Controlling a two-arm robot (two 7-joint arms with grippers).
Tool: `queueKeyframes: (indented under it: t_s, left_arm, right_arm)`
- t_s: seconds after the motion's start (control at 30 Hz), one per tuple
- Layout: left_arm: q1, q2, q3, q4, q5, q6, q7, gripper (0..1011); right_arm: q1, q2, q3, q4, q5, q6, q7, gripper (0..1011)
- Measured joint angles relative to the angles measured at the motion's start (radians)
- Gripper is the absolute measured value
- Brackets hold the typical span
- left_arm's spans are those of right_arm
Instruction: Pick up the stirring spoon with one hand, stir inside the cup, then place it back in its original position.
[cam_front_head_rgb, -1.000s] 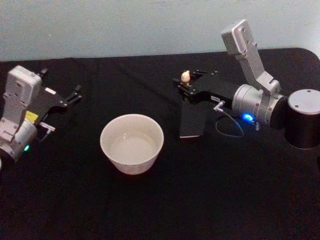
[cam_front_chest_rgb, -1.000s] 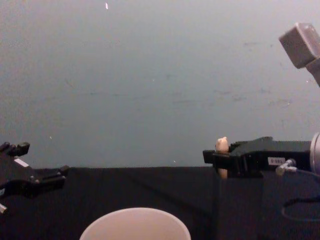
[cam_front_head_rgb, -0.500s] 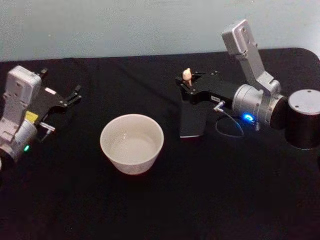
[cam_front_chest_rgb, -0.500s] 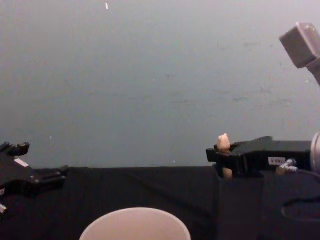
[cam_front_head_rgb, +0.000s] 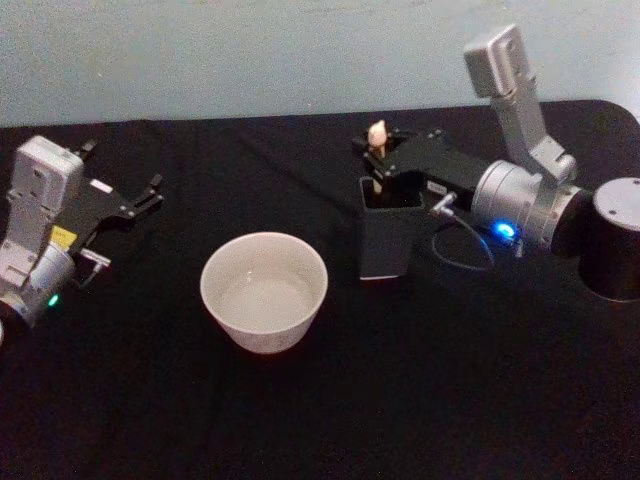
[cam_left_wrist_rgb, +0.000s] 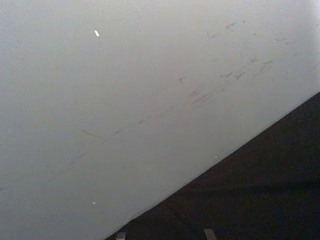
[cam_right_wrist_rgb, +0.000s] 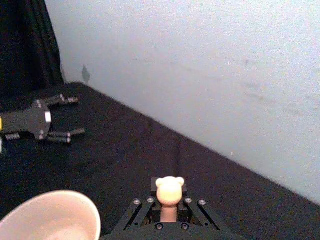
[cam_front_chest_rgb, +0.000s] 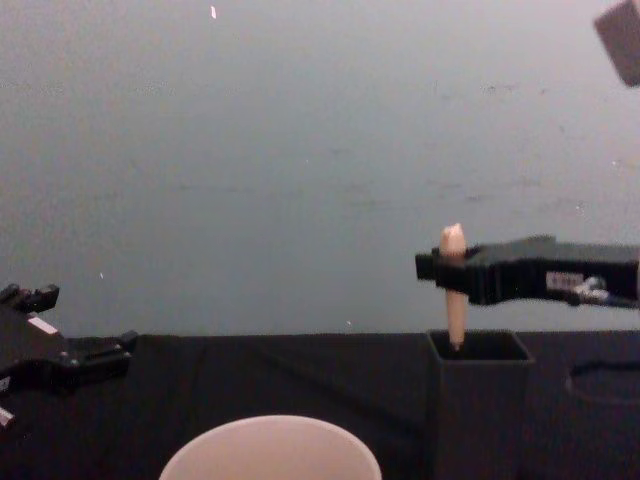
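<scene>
- Nearest the robot, on the black tabletop (cam_front_head_rgb: 450, 390), the cup (cam_front_head_rgb: 264, 290) stands upright, well apart from both arms.
- Beyond it, to the right: dark grey square box (cam_front_head_rgb: 388, 240), open top, near the cup but not touching.
- Stirring spoon (cam_front_chest_rgb: 453, 285) upright over the box; chest view shows its beige handle dipping into the opening. Metal stem hidden inside.
- Right gripper (cam_front_head_rgb: 377, 160) reaches in level from the right, above the box rim; jaws clamped on the handle just below the knob. The right wrist view shows the knob (cam_right_wrist_rgb: 170, 190) poking up between them.
- Left gripper (cam_front_head_rgb: 120, 167) idle at the far left, low over the cloth; jaws apart. The right wrist view shows it from across the tabletop.
- Behind: plain pale wall (cam_front_head_rgb: 250, 50); the right wrist view adds a dark curtain (cam_right_wrist_rgb: 25, 40) at its end.
</scene>
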Motion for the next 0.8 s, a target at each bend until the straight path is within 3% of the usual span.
queueKeyframes:
  t_s: [0.43, 0.8]
  left_arm:
    - [0.000, 0.000, 0.000, 0.000, 0.000, 0.000, 0.000, 1001]
    - [0.000, 0.000, 0.000, 0.000, 0.000, 0.000, 0.000, 1001]
  right_arm:
    - [-0.031, 0.029, 0.057, -0.150, 0.061, -0.057, -0.011, 168]
    - [-0.017, 0.039, 0.054, -0.192, 0.085, -0.094, -0.002, 168]
